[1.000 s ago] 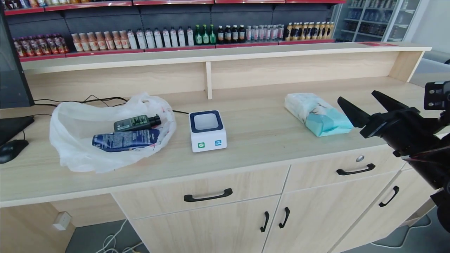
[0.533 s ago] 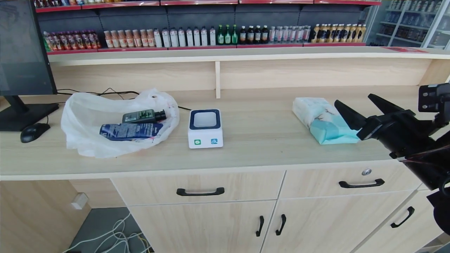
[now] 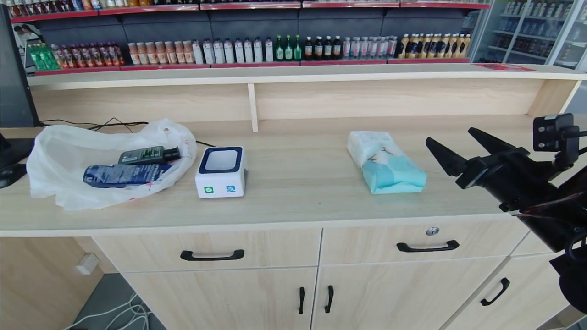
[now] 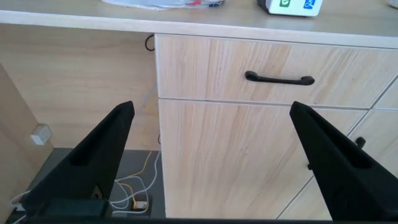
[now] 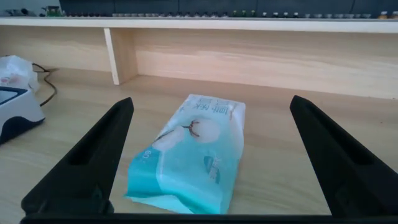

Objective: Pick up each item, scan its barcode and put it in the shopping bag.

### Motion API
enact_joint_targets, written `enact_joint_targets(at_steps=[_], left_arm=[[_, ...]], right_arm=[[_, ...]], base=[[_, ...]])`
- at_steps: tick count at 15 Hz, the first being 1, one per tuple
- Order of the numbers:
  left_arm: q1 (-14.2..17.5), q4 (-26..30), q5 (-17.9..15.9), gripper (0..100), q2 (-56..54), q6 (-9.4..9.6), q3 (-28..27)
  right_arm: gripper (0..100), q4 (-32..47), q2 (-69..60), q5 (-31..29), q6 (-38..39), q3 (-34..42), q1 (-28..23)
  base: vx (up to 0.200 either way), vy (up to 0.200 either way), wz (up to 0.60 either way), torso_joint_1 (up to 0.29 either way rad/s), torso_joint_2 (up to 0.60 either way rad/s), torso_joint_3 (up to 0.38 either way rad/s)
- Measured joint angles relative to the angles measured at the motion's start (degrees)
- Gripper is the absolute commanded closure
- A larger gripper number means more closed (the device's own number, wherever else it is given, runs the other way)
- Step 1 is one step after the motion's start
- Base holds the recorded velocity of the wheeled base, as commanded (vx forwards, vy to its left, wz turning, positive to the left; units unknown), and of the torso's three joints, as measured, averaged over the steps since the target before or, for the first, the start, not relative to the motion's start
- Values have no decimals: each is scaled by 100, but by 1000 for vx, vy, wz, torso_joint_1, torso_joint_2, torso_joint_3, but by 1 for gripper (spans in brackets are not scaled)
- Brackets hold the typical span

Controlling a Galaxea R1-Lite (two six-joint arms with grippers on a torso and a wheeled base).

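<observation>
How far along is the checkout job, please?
Two items, a dark bottle and a blue tube, already lie in the shopping bag. Nothing is held; the open right pincer sits beside the tissue pack. That pack is not yet scanned at the scanner or bagged.

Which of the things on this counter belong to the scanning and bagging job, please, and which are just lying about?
Job: tissue pack, scanner, shopping bag holding a dark bottle and a blue packet, open right gripper near the tissue pack.
Lying about: mouse, cables, monitor, shelf bottles.
</observation>
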Motion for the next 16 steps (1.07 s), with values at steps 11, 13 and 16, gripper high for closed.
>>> enact_joint_targets(at_steps=[11, 13, 16], left_arm=[[-5, 11, 0, 0, 0, 27, 0], [0, 11, 0, 0, 0, 26, 0], [0, 11, 0, 0, 0, 26, 0]], right_arm=[[0, 5, -279, -35, -9, 148, 2382], [0, 7, -350, -29, -2, -246, 2664], [0, 273, -361, 368, 126, -900, 2876]], base=[[0, 0, 0, 0, 0, 0], [0, 0, 0, 0, 0, 0], [0, 0, 0, 0, 0, 0]])
